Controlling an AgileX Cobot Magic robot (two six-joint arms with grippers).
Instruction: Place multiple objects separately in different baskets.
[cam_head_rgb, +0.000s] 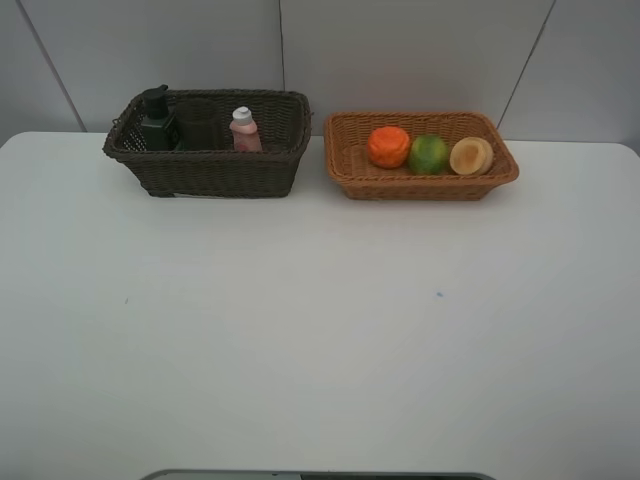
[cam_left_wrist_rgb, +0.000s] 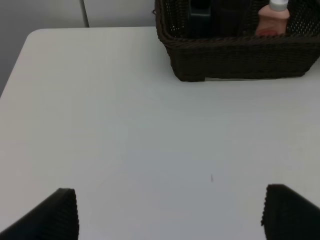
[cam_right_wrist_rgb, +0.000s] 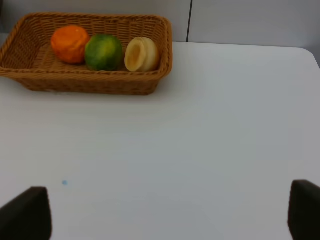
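baskets sit side by side at 12 o'clock on the table (cam_head_rgb: 300, 330): dark basket (cam_head_rgb: 210, 165) at 11, tan basket (cam_head_rgb: 420, 182) at 1, just apart. sorted by kind, looks like. dark one holds the pump bottle (cam_head_rgb: 157, 122), a cup (cam_head_rgb: 198, 122) (hard to make out against the weave) and the pink bottle (cam_head_rgb: 244, 130), all upright. tan one has the orange (cam_head_rgb: 389, 146), green fruit (cam_head_rgb: 428, 153) and peach (cam_head_rgb: 471, 156) in a touching row. task reads as done. left gripper (cam_left_wrist_rgb: 170, 215) and right gripper (cam_right_wrist_rgb: 170, 212) both wide open, holding nothing, high over bare table near 6 o'clock, well back from the baskets, each facing its own one.
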